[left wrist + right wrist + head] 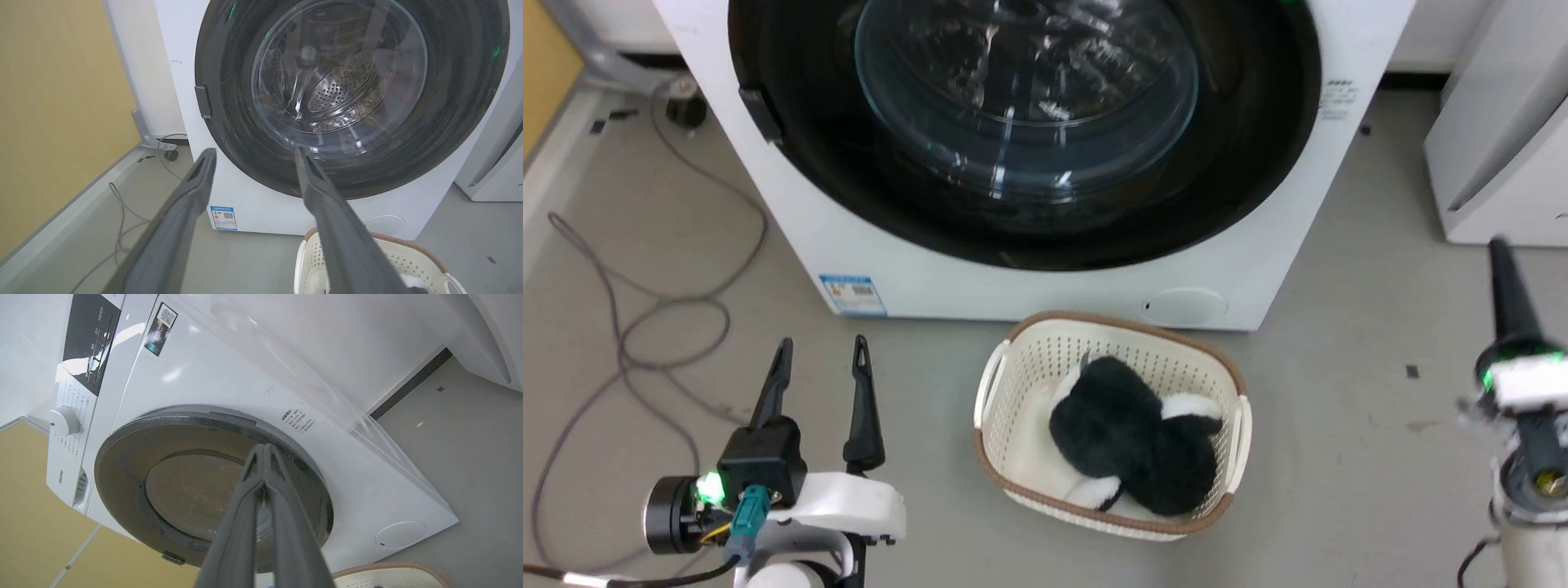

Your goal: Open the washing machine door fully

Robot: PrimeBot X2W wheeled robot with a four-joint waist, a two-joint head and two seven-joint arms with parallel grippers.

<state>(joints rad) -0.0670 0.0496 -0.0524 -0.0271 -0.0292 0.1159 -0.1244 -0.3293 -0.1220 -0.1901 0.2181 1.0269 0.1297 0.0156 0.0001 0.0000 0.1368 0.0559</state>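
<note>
In the foreground the left gripper [823,343] hangs open-fingered and empty, while the right gripper [1497,249] has its fingers pressed together on nothing; between them a laundry basket [1111,320] holding a plush toy [1127,441] sits just before the washing machine [1045,286]. Beyond, the washing machine door [1258,163] lies flush against the white front, apparently closed, neither gripper touching it; the approach looks to be the step in hand. The next move likely calls for the right gripper to catch the door's right edge and swing it wide, clear of the basket.
</note>
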